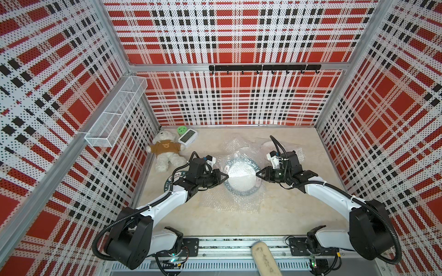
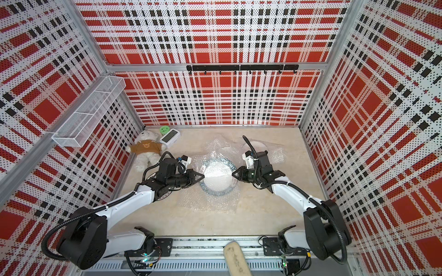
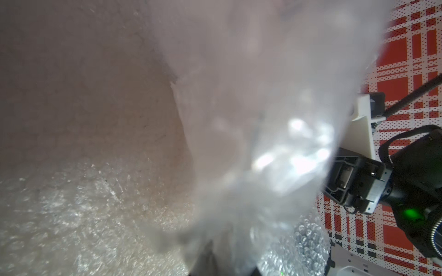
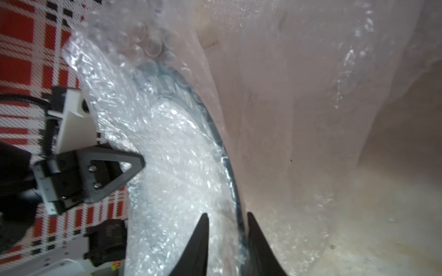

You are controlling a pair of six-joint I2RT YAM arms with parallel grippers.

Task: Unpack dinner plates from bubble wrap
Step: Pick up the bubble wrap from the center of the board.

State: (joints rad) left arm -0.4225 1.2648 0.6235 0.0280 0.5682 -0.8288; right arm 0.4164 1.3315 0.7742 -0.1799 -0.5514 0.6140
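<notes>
Unwrapping, current item: dinner plate [image 1: 240, 178] with a dark rim band, in the middle of the table [image 1: 275, 222] between my two hands. Bubble wrap [image 1: 236, 203] covers its face and spreads flat beneath it.
Left hand [image 1: 226, 176]: closed, pinching a fold of that wrap at the plate's left edge.
Right hand [image 1: 257, 174]: fingers apart, astride the wrapped rim on the opposite side; I see no firm clamp.
Done: one bare plate [image 1: 167, 185] with a dark lettered rim, partly hidden under my left arm.
Remaining: the middle plate, and a pale round shape [image 1: 269, 144] under wrap behind my right arm, likely another plate.
Count, plates: three in view, one doubtful.
Count, wrap sheets: at least two. The second sheet [image 1: 230, 145] lies crumpled at the back, and overlapping edges prevent an exact figure.
Progress, my estimate: under halfway.
Surroundings: one teddy bear [image 1: 165, 153], one small clock [image 1: 188, 138], one wire basket [image 1: 114, 114], one hook rail [image 1: 263, 68].
</notes>
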